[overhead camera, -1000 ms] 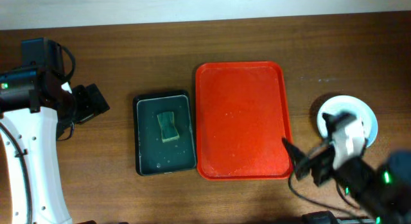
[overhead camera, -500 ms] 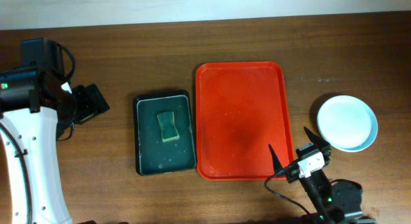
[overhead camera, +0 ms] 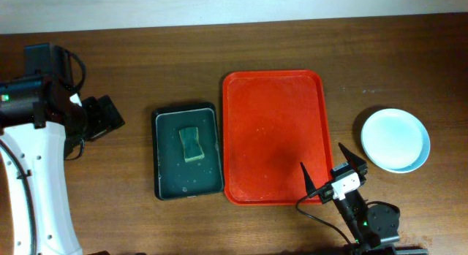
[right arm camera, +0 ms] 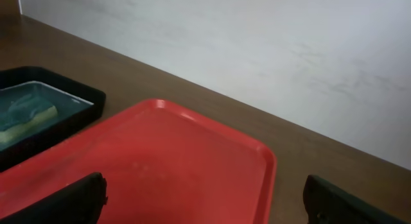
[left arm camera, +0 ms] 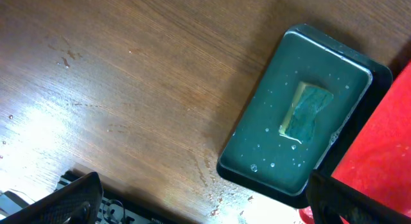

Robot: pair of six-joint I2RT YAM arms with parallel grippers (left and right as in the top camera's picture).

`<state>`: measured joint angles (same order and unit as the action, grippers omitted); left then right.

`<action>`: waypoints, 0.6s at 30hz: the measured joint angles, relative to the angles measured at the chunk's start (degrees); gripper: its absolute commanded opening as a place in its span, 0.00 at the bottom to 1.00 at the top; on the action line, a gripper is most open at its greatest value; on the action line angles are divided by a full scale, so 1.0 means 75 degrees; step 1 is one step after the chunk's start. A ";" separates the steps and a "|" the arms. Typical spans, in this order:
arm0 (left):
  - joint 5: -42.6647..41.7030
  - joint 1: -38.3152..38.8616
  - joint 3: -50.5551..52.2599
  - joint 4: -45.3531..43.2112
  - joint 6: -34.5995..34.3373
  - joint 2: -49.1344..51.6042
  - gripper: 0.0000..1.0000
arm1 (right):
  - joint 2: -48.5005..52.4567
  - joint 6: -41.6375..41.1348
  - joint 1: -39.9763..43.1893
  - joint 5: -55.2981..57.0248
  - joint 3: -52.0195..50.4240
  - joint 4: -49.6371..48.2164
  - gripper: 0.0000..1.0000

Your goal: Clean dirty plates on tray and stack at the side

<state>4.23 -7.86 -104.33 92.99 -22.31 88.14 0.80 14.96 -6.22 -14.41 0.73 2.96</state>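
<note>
The red tray (overhead camera: 274, 136) lies lengthwise in the middle of the wooden desk (overhead camera: 146, 58), its floor bare red with a few faint pale specks. Just beside its left rim, close but not clearly touching in the overhead view, sits a smaller black tray (overhead camera: 188, 150) with a green-yellow sponge (overhead camera: 192, 144) lying in its upper half; in the left wrist view, water beads glint around the sponge. A pale mint-blue plate (overhead camera: 395, 139) rests on the desk to the right of the red tray, well apart from it, its face an even pale colour; from above it cannot be told whether other plates lie under it. The right end effector (overhead camera: 320, 155) hangs over the near right corner of the red tray, between the tray and the plate, its two dark fingers spread wide and gripping nothing; its wrist camera looks across the tray toward the wall. The left end effector (left arm camera: 205, 182) is at the far left of the desk, left of the black tray, with its fingers also spread wide and nothing between them.
</note>
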 measured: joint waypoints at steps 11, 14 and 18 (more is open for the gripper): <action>-0.0003 0.0000 0.0000 0.0000 0.0000 0.0000 0.99 | 0.0000 -0.0003 0.0000 0.0000 0.0000 0.0003 0.98; 0.0000 0.0020 0.0000 -0.0052 0.0000 -0.0017 0.99 | 0.0000 -0.0003 0.0000 0.0000 0.0000 0.0003 0.98; 0.0131 0.0498 0.0047 -0.0146 0.0003 -0.0484 0.99 | 0.0000 -0.0006 0.0000 0.0000 0.0000 0.0003 0.98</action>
<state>5.21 -4.12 -103.98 91.90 -22.28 84.51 0.80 14.92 -6.22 -14.41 0.73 2.98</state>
